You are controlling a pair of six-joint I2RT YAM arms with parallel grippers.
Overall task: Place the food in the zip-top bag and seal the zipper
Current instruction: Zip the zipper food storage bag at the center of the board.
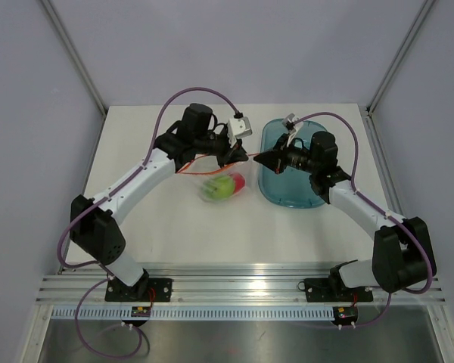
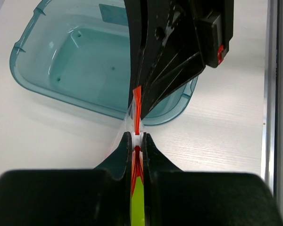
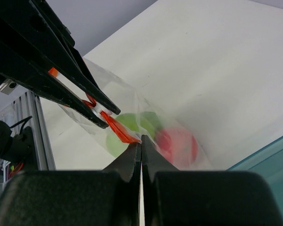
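Left pincer [image 2: 137, 137]: pressed together on the zipper [image 2: 137, 110] — the orange-red strip runs up from between its fingers.
Right pincer [image 3: 141, 141]: pressed together, pinching the same strip just right of the left one.
Zip-top bag [image 1: 216, 187]: clear, slung below both pincers, mid-scene; contact with the bench [image 1: 174, 227] cannot be told.
Food: two green apples [image 3: 153, 123] and a red fruit [image 3: 177, 143] — all inside the bag.
Teal tray [image 1: 287, 193]: right of the bag, beneath the right arm.

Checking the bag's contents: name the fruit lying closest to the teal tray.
The red fruit, the only non-green one, on the tray side of the green apples.
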